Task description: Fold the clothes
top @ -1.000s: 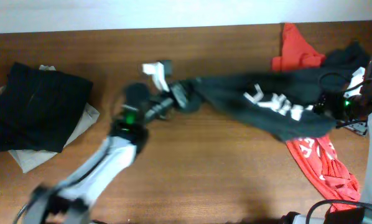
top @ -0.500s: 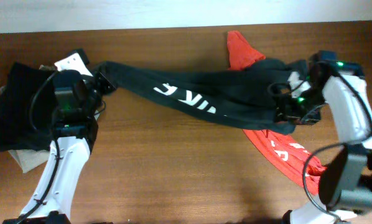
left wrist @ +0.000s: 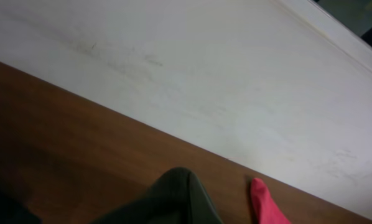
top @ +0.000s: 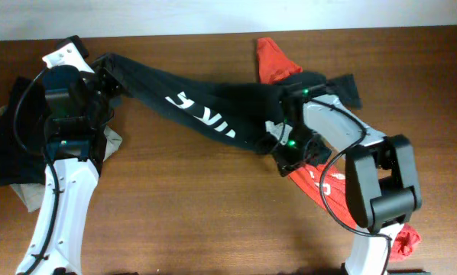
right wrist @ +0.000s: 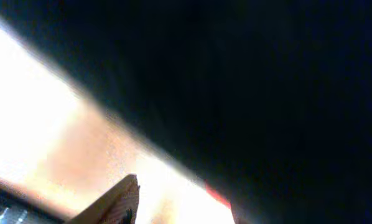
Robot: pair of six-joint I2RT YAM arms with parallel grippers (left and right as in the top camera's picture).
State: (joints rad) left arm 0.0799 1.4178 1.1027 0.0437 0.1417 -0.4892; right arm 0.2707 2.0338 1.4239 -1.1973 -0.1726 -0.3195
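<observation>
The dark T-shirt (top: 213, 103) with white lettering (top: 202, 114) is stretched across the table from far left to right of centre. My left gripper (top: 106, 75) is shut on its left end near the back edge. The left wrist view shows a fold of dark fabric (left wrist: 180, 199), not the fingers. My right gripper (top: 278, 147) is by the shirt's lower edge at centre right. In the right wrist view dark cloth (right wrist: 248, 93) fills most of the picture, with one finger (right wrist: 114, 202) showing. A red garment (top: 328, 187) lies under the shirt and right arm.
A black folded garment (top: 7, 141) lies on a beige one (top: 30, 195) at the far left, under my left arm. Part of the red garment sticks out behind the shirt (top: 270, 61) and shows in the left wrist view (left wrist: 264, 202). The wall borders the table's back edge.
Both arms have swung left, dragging the dark T-shirt from the right side across to the left. The right gripper moved from the far right to centre right.
</observation>
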